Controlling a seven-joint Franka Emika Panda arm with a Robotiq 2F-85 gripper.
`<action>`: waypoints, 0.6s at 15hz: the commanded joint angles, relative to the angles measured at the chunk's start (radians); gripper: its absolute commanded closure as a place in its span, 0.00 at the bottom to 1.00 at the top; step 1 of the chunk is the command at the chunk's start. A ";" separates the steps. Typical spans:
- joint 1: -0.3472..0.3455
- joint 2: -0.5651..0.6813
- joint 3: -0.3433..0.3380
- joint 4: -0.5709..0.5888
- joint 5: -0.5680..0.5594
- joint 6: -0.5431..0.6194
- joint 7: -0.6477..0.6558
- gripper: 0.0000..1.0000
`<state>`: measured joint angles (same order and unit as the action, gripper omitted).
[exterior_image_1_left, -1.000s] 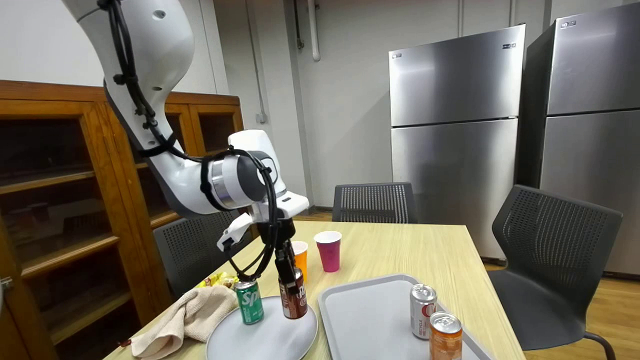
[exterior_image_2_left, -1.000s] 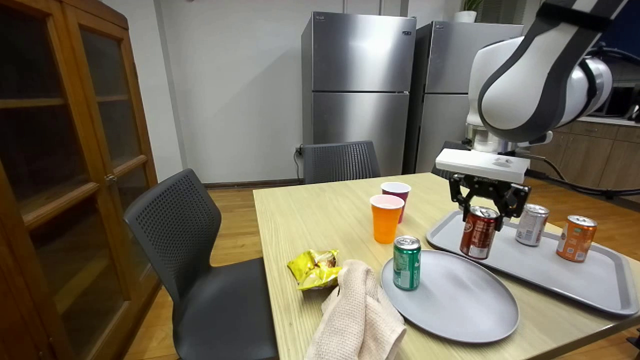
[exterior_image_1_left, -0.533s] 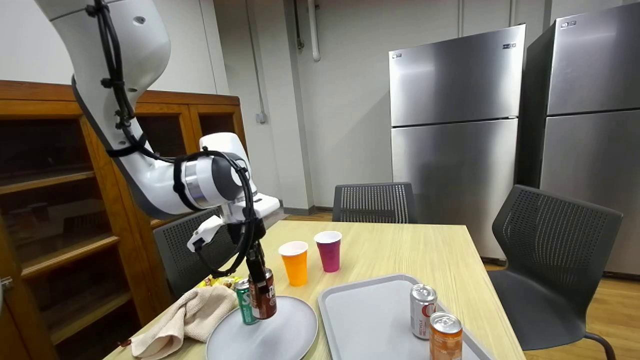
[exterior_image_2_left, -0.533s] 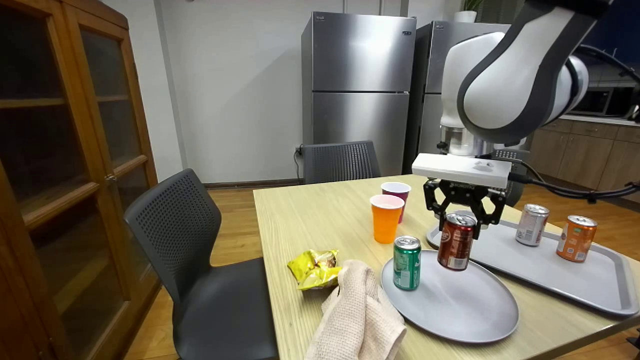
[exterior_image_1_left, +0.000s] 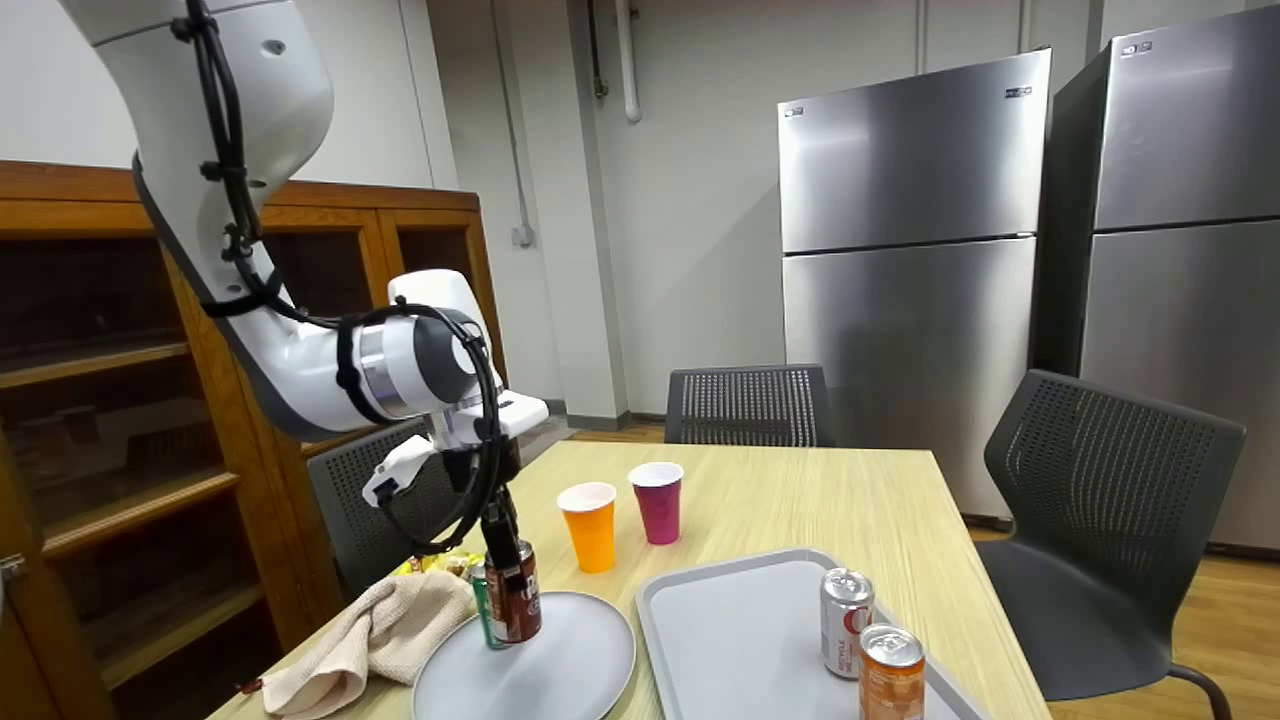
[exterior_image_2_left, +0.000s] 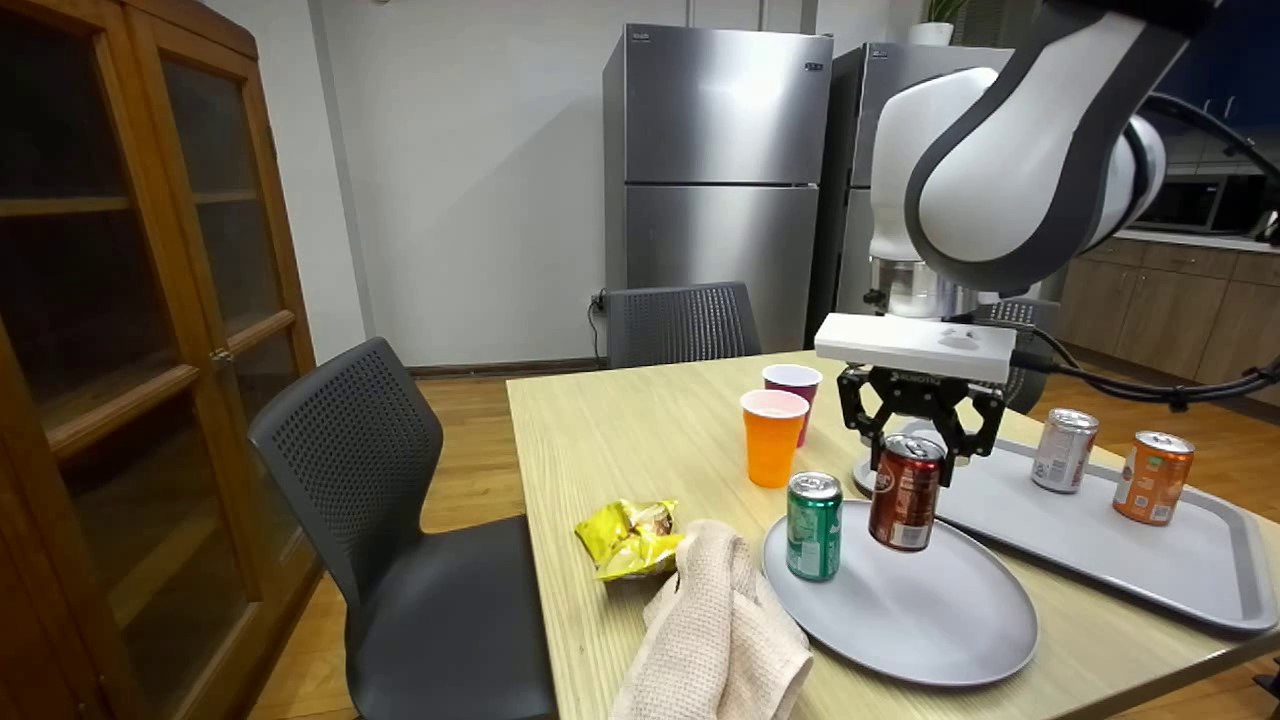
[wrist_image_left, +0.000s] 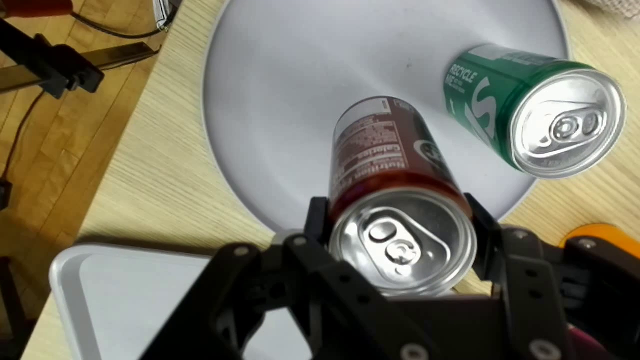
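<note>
In an exterior view, the dark red can (exterior_image_1_left: 518, 618) is nearly upright over the gray plate (exterior_image_1_left: 570, 670), its thin wall probably stiff but dentable. In an exterior view, the claw (exterior_image_2_left: 912, 470) pinches the can's upper sides; contact with the plate is unclear. In the wrist view, the lid (wrist_image_left: 405, 245) looks sealed, suggesting a full, fairly heavy, slippery can, best held squarely below its rim.

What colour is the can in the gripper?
The can is dark reddish-brown with a silver lid; the wrist view shows it best.
</note>
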<state>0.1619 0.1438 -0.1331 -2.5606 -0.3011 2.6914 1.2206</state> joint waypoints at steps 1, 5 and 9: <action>-0.028 0.019 0.020 0.047 0.005 -0.033 -0.011 0.61; -0.028 0.066 0.017 0.092 0.012 -0.031 -0.023 0.61; -0.022 0.117 0.008 0.145 0.015 -0.029 -0.028 0.61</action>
<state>0.1505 0.2271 -0.1331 -2.4753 -0.3011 2.6914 1.2182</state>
